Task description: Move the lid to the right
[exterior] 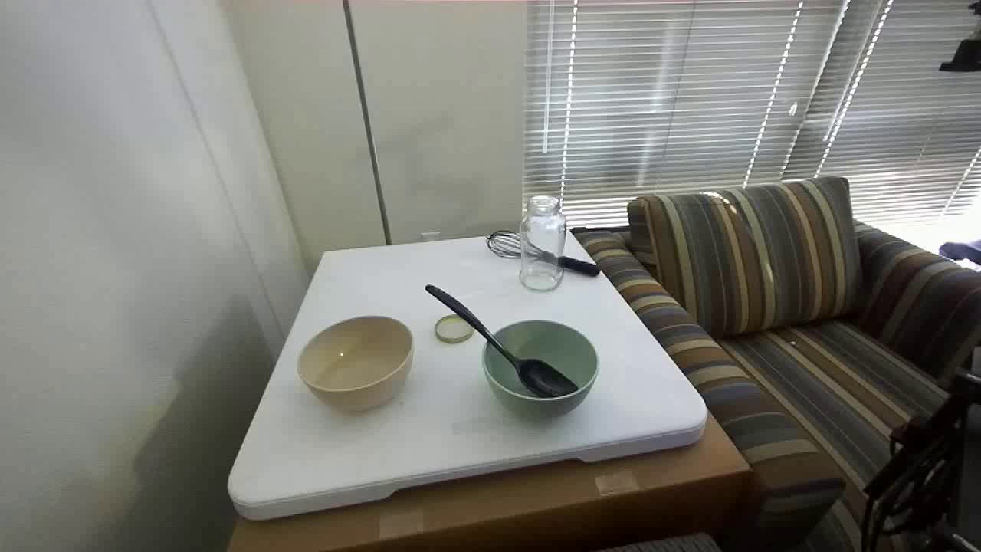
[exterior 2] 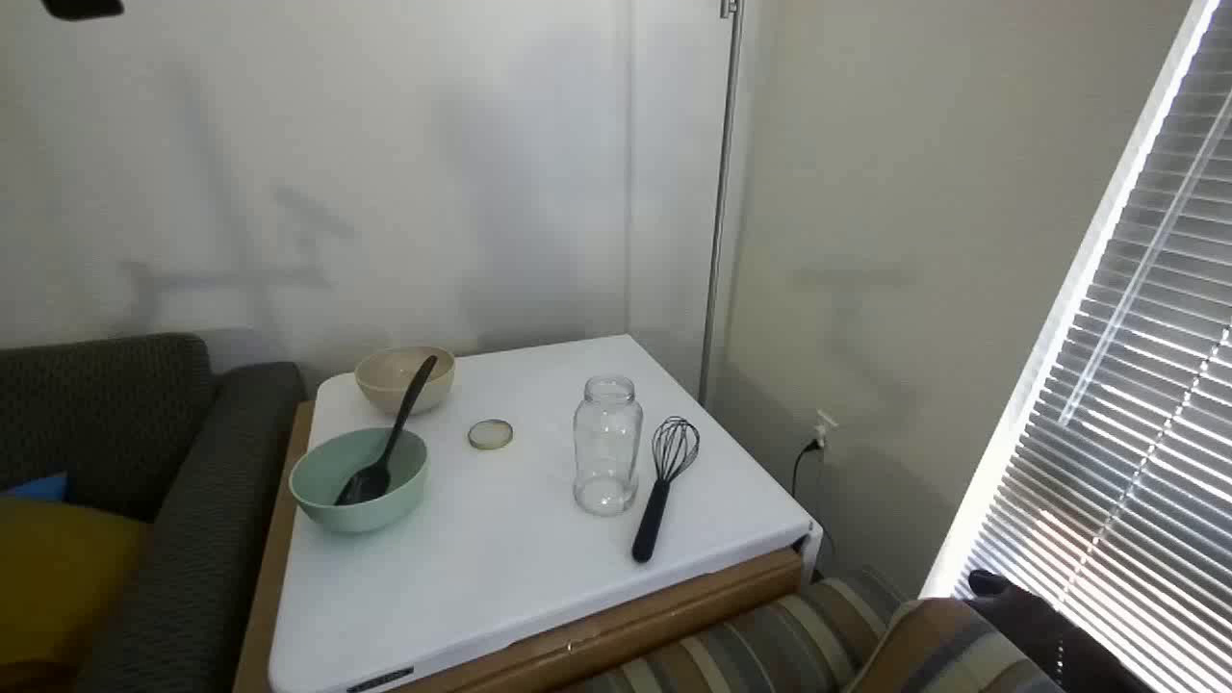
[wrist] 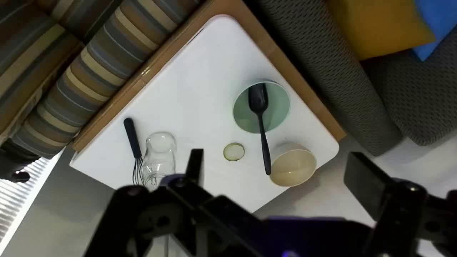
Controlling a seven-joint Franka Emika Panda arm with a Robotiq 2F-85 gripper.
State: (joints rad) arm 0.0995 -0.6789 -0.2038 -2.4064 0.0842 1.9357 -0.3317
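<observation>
The lid is a small, flat, round, pale disc with a greenish-gold rim. It lies on the white table in the wrist view. The lid also shows in both exterior views, between the beige bowl, the green bowl and the glass jar. My gripper is open in the wrist view, with its two fingers wide apart and nothing between them. It is high above the table, well away from the lid. A dark part at the edge of both exterior views may belong to the gripper; I cannot tell.
A beige bowl and a green bowl stand near the lid. A black spoon leans in the green bowl, its handle reaching toward the lid. A tall glass jar and a whisk are farther off. A striped armchair adjoins the table.
</observation>
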